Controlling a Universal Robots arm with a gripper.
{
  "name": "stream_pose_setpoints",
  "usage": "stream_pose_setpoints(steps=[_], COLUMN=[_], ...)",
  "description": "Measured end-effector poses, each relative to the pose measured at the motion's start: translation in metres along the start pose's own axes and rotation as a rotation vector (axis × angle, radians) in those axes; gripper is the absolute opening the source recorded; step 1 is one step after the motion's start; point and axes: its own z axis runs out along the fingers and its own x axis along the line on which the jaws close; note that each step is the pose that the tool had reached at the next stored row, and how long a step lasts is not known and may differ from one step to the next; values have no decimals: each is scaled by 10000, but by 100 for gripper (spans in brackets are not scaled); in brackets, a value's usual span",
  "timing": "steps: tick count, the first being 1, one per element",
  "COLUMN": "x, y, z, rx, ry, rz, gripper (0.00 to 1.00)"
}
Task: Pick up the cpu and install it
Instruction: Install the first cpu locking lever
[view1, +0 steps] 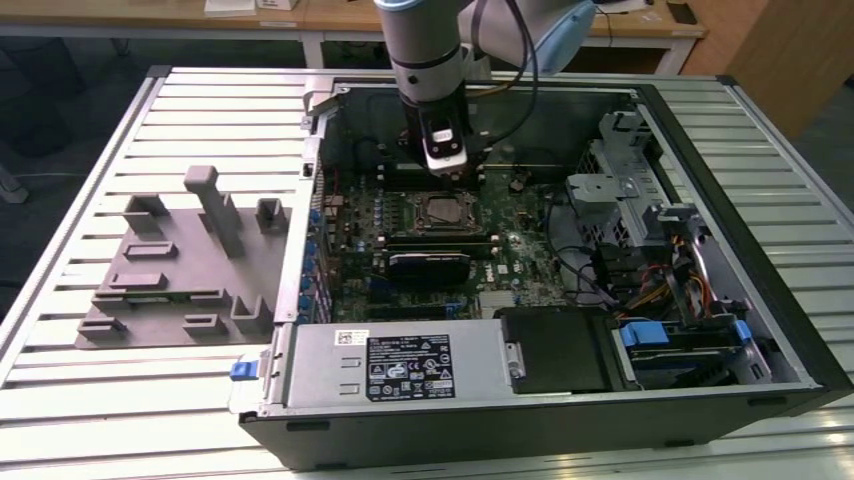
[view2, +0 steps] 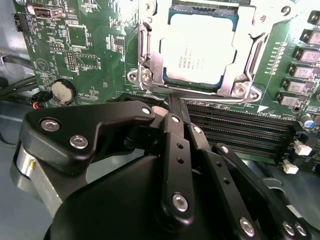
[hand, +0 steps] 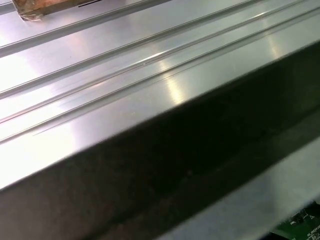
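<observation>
Open computer case (view1: 781, 330) on ribbed metal table (view1: 80, 380): small silver-topped square cpu (view2: 200, 47) looks seated; black gripper (view2: 170, 100) pinched together, empty, beside it; lifting clear seems next.

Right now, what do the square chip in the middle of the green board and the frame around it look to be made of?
The chip looks like pale, matte silvery metal on top, with a soft, dull sheen. The frame around it seems to be shinier bare metal, probably steel, judging by its bright glints and screws. The green board looks like lacquered circuit board.

Lab, slatted metal table (view1: 80, 400), wooden desks (view1: 334, 15)
</observation>
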Motion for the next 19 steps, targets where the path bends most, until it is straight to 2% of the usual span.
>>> stream_pose_setpoints(steps=[9,19], x=[3,2], y=[-3,-6], z=[18,38], rx=[119,123], ry=[-64,-65], rz=[5,8], gripper=[11,11])
